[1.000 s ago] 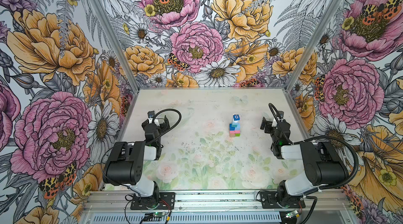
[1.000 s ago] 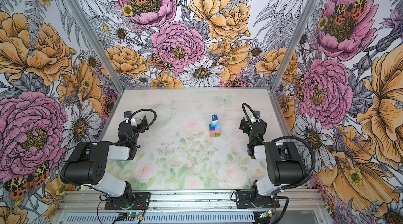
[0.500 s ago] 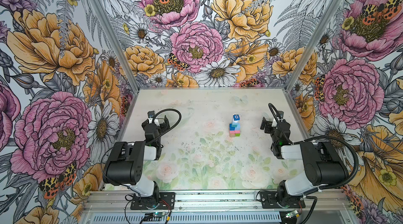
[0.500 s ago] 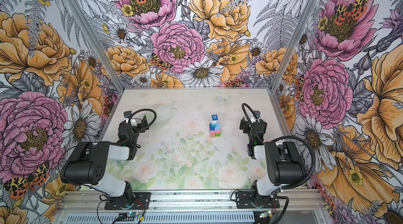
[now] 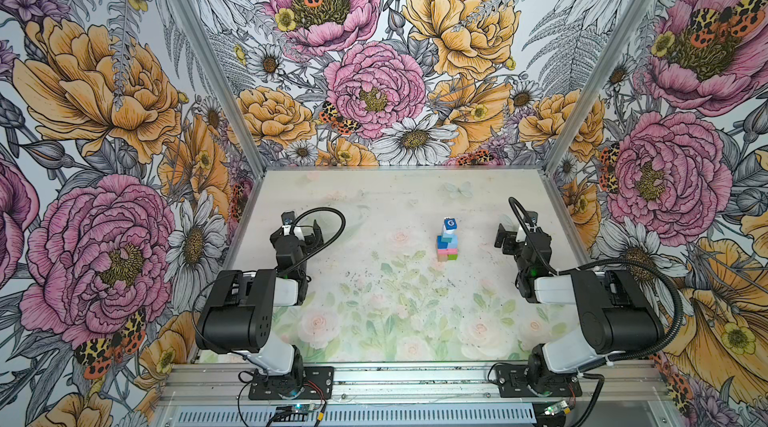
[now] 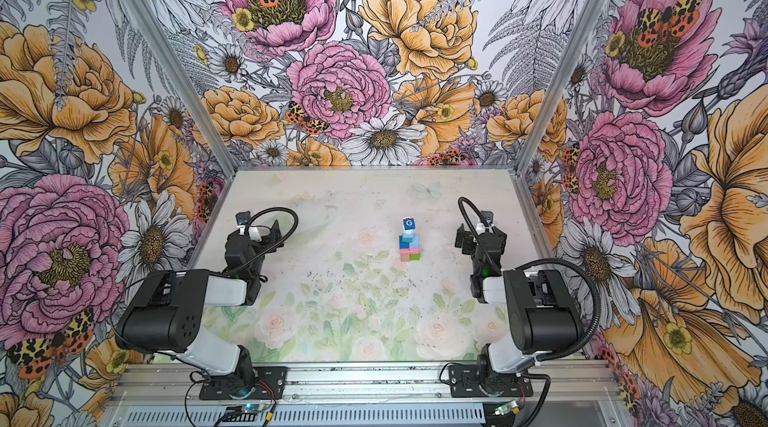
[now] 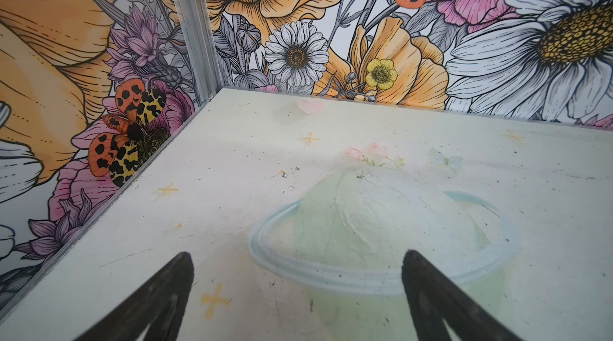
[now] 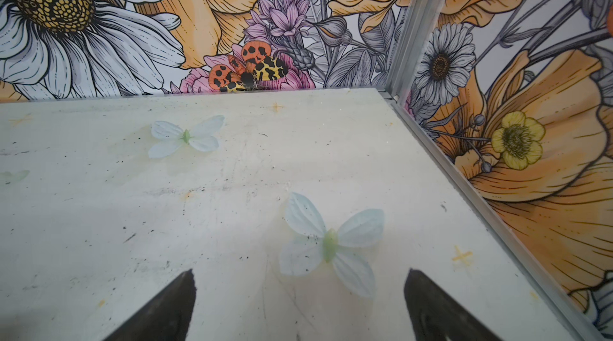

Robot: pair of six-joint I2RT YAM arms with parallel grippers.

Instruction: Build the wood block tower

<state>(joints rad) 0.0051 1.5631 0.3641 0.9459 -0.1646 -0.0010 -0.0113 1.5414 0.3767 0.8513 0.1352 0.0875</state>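
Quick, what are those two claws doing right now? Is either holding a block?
Left gripper: open, holding nothing.
Right gripper: open, holding nothing.

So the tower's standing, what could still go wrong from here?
1. The tower is narrow and its upper cubes look slightly offset, so the G cube could topple if the table is jolted.
2. The right gripper, open and empty, sits nearest it; a careless sweep toward the middle might knock it over.
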